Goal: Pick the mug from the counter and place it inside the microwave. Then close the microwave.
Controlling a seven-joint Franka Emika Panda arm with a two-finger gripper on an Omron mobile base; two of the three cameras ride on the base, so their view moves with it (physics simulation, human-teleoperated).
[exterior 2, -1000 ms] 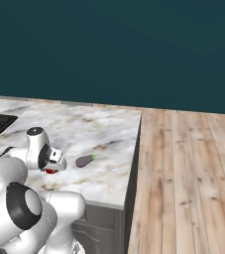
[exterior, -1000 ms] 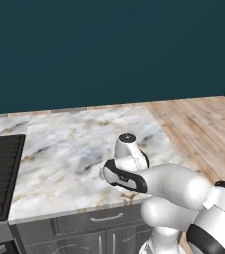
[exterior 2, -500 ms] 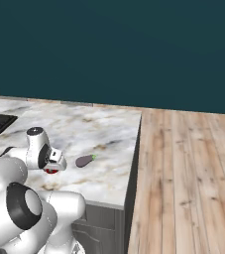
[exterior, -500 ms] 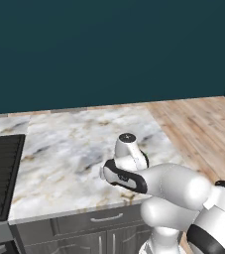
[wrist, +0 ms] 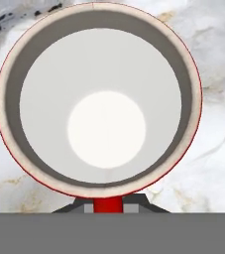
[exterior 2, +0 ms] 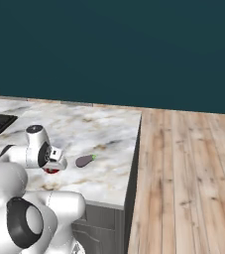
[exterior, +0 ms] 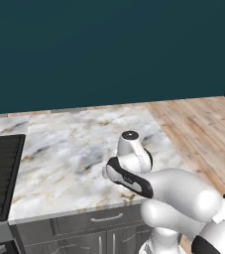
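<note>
My pincer (wrist: 108,204) is clenched on the mug (wrist: 99,99). In the hand view the mug's round white mouth sits directly ahead of me, and a short strip of its red handle shows at the bottom, pinched between my two grey fingertips (wrist: 86,207). The jaws stand nearly together, with only that handle between them.

From the right base view, the mug (exterior 2: 51,170) shows as a small red patch just under my hand, low over the counter (exterior 2: 104,144); I cannot tell whether its base touches the marble. It lies in the near middle part of the slab. A small dark eggplant (exterior 2: 84,160) lies on the marble just right of the mug, apart from it.

From the left base view, my wrist hides the mug. The black stovetop (exterior: 0,173) lies at the left end of the counter, well apart from my hand.
</note>
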